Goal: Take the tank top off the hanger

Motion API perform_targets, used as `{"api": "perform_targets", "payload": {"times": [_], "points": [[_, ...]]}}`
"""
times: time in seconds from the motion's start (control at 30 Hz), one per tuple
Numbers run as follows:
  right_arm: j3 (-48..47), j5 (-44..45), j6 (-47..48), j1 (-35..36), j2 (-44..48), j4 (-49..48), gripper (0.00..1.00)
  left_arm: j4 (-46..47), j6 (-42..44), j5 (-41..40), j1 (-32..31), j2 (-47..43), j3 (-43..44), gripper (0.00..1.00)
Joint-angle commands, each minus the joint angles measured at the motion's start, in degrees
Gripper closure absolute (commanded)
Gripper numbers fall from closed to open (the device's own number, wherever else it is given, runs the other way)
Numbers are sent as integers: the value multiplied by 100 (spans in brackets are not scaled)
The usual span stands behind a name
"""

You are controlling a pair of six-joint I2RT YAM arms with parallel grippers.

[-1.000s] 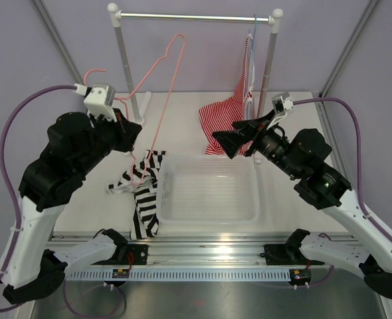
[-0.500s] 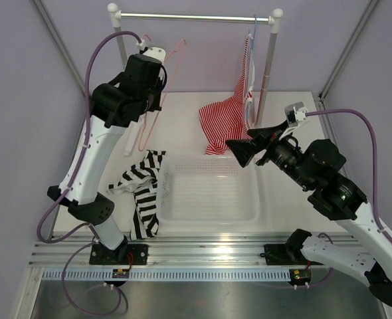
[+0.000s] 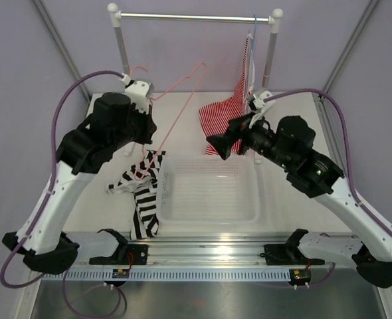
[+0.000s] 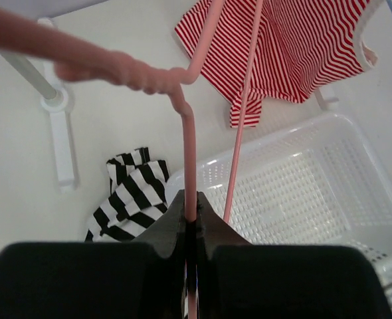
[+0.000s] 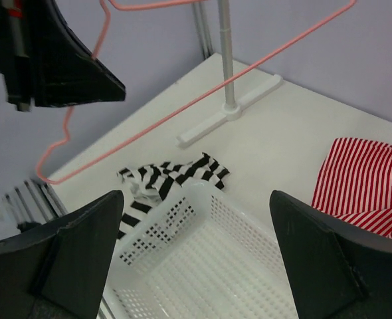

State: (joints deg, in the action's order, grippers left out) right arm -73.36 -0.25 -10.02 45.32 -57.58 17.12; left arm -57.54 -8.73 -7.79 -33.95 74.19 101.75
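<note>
Now, your left gripper (image 4: 191,199): clamped shut on the hanger (image 4: 189,149), which it holds raised and tilted.
Your right gripper (image 5: 196,196): jaws wide, empty, above the white basket (image 3: 209,218).
Your tank top (image 3: 143,193): crumpled on the table (image 5: 282,126) against the basket's left wall; the hanger's low corner is possibly touching it.

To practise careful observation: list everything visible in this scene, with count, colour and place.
table: 1, white, underneath
basket: 1, white, table centre
tank top: 1, black-and-white, on table left of basket
rack: 1, white and silver, far side
blue hanger: 1, pale blue, on rack's rail
striped top: 1, red-and-white, hanging on blue hanger
hanger: 1, pink, raised in left gripper
left gripper: 1, black, shut on hanger
right gripper: 1, black, open, above basket's far edge
</note>
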Motion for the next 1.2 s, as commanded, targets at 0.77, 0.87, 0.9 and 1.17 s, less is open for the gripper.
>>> {"api": "perform_targets", "payload": {"times": [0.77, 0.87, 0.9, 1.17], "points": [[-1927, -1478, 5115, 1198, -2283, 617, 5, 155, 82, 3134, -6, -2532, -2564, 100], [-1936, -1469, 5273, 1216, -2415, 599, 26, 304, 117, 3310, -6, -2690, -2748, 100], [-1945, -1478, 5282, 1216, -2442, 625, 36, 348, 100, 3319, -6, -2743, -2749, 99], [-1313, -1434, 5353, 1401, -2240, -253, 100, 428, 38, 3205, -6, -2867, -2635, 96]]}}
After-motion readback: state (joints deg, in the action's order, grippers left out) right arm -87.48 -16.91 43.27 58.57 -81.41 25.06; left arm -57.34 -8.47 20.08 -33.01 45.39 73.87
